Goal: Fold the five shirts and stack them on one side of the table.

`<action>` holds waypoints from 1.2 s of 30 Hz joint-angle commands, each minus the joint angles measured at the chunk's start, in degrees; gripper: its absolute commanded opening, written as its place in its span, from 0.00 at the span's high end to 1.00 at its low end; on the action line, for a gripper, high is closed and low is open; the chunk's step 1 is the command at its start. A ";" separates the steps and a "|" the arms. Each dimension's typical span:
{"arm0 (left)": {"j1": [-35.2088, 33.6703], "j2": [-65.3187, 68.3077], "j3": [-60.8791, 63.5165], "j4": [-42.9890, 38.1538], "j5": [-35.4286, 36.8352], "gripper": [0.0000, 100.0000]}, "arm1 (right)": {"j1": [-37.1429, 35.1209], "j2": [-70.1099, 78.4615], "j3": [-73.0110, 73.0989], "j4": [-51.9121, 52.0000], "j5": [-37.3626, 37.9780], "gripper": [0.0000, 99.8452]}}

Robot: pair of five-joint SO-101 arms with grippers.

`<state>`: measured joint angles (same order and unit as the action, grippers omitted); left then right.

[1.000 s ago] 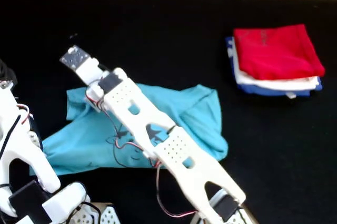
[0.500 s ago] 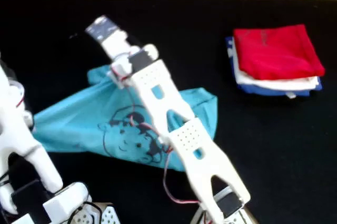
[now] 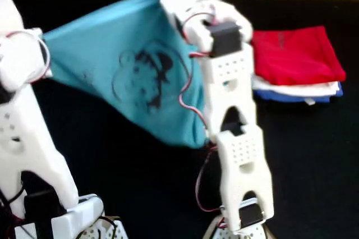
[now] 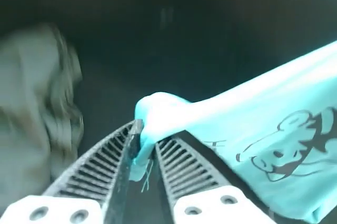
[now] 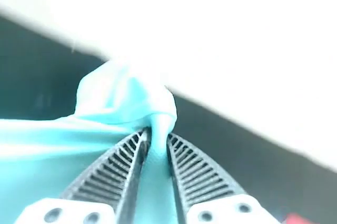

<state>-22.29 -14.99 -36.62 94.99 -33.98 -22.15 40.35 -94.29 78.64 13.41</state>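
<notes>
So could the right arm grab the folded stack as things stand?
No: the right hand is shut on the teal shirt, stretched in the air with the left hand. The stack lies uncovered beside that arm.

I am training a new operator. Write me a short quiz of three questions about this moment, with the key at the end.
1. True or false: the teal shirt lies flat on the table.
2. Which shirt is on top of the stack? A red shirt, B teal shirt, C green shirt.
3. Short answer: how many folded shirts show in the stack?
Key: 1 false, it hangs in the air, clamped in both arms' jaws; 2 A; 3 three.
</notes>
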 commanded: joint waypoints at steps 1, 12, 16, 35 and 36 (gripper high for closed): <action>0.04 -0.48 -10.33 -2.90 0.26 0.99 | 3.56 -8.66 -5.32 -4.26 4.31 0.99; 0.22 -0.57 -20.97 1.49 0.26 0.99 | 3.12 -15.25 -5.32 13.14 8.35 0.99; -0.04 -0.04 -11.21 6.77 0.00 0.99 | 3.65 -12.53 -5.05 22.46 6.33 0.99; -0.13 -2.15 40.13 6.68 -5.36 0.99 | 6.99 -14.11 23.16 22.73 -9.05 0.99; -0.13 -2.07 40.13 6.68 -5.19 0.99 | 7.08 -16.75 26.95 22.73 -9.23 0.99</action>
<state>-22.29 -14.99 3.30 101.05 -38.81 -19.08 31.38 -74.42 100.44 5.67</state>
